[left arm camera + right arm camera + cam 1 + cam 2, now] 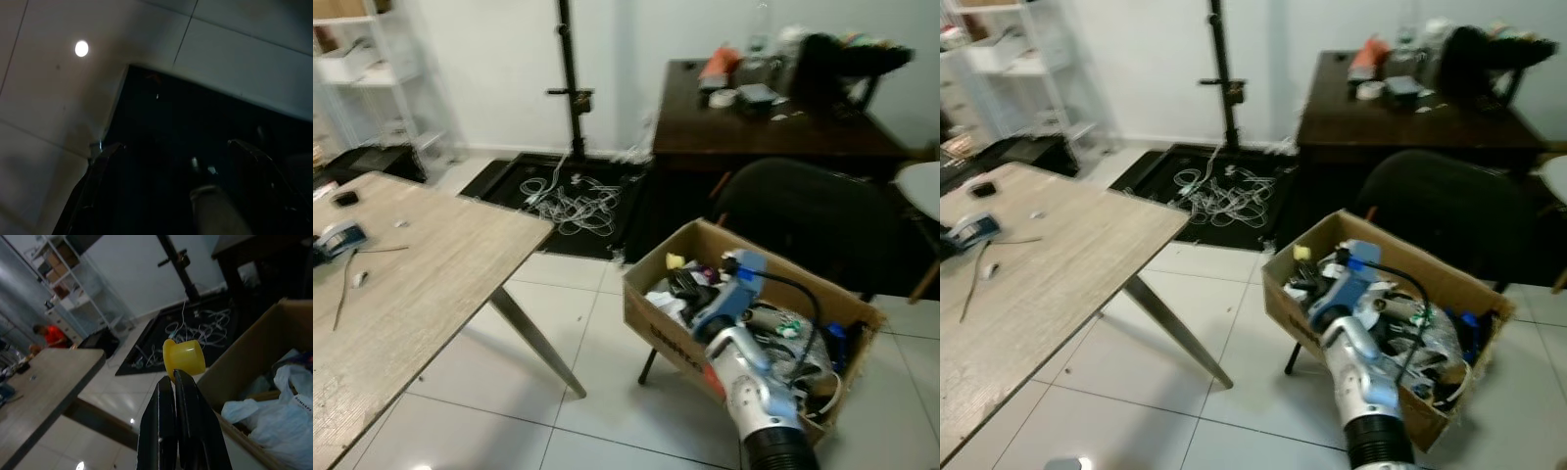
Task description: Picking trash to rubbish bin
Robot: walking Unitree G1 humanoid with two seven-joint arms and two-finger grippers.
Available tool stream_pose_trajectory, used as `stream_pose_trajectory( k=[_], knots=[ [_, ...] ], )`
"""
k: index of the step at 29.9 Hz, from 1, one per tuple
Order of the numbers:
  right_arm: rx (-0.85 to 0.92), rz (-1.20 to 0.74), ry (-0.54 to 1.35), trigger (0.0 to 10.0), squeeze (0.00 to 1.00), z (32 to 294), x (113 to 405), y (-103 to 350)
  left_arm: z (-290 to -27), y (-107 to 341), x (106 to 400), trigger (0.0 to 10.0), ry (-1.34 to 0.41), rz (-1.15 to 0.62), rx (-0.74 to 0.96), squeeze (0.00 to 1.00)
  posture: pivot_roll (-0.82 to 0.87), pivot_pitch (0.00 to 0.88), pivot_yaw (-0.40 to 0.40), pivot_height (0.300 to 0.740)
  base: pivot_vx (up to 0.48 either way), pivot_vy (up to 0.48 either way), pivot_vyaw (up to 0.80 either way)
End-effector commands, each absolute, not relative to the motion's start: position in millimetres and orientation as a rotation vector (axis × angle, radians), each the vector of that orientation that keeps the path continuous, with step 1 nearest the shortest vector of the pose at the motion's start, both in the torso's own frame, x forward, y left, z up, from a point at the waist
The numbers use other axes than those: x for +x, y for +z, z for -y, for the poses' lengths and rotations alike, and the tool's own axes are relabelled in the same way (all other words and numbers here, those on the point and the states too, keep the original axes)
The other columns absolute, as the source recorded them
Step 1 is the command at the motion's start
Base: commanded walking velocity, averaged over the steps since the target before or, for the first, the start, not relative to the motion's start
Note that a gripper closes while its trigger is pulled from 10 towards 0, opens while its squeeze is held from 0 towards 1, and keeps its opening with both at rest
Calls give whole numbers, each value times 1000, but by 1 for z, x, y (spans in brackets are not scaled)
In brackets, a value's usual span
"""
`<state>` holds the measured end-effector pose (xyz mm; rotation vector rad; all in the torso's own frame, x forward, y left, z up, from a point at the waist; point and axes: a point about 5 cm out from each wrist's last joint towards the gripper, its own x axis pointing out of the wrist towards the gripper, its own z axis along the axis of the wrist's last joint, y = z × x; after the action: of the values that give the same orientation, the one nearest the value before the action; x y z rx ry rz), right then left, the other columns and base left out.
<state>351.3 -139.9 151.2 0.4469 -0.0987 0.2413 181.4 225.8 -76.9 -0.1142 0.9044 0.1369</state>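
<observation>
Your right gripper (177, 377) pinches a small yellow plastic cap (184, 357) by its rim above the open cardboard trash box (658, 331), near its eleven o'clock corner; release early and it could drop onto the white tiles

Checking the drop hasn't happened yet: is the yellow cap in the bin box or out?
Out. The right pincer is shut on the yellow cap, beside the cardboard box rim.

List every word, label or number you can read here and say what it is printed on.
Cardboard box, front side: dark printed lettering, too blurred to read.
White plastic bag in the box: a dark printed word at the picture's edge, too small and cut off to read.
Nothing else carries legible text.
</observation>
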Motion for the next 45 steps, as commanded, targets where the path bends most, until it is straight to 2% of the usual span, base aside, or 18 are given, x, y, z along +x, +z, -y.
stream_pose_trajectory(
  k=[1,20,29,45],
  knots=[
    [459,77,251,10000,0,130,352,148,-230,-83,166,10000,152,-953,-113,0,-173,91,120,740,0,0,0],
    [437,57,237,10000,0,130,356,141,-225,-85,165,10000,149,-961,-132,0,-173,82,112,740,0,0,-84],
    [426,12,243,10000,0,126,353,128,-225,-84,166,10000,152,-957,-138,0,-169,82,108,740,0,0,-800],
    [423,7,254,10000,0,125,354,125,-226,-85,164,10000,155,-965,-135,0,-161,84,104,740,0,0,-50]
  ],
)
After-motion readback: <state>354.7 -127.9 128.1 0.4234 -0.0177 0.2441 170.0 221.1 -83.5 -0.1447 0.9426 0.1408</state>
